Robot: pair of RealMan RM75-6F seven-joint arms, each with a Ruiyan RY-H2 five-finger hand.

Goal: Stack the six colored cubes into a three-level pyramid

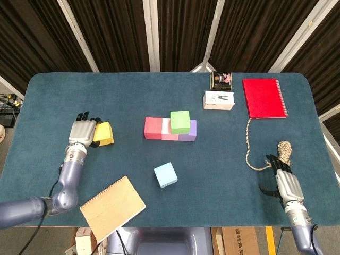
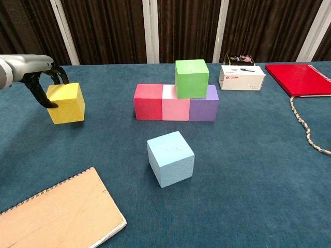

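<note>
A red cube [image 1: 153, 128], a pink cube [image 2: 175, 108] and a purple cube [image 1: 192, 129] stand in a row mid-table. On top of them sits a green cube [image 1: 180, 121], over the pink and purple ones. A light blue cube [image 1: 166, 175] lies alone in front of the row. My left hand [image 1: 82, 133] grips the yellow cube [image 1: 104, 134] at the left; in the chest view the yellow cube [image 2: 65, 103] hangs tilted, just off the cloth. My right hand [image 1: 284, 179] rests at the front right, fingers apart, holding nothing.
A tan spiral notebook [image 1: 112, 207] lies at the front left edge. At the back right are a red notebook [image 1: 263, 98], a white box [image 1: 219, 100] and a dark tin [image 1: 221, 80]. A rope [image 1: 248, 139] trails down to a coil by my right hand.
</note>
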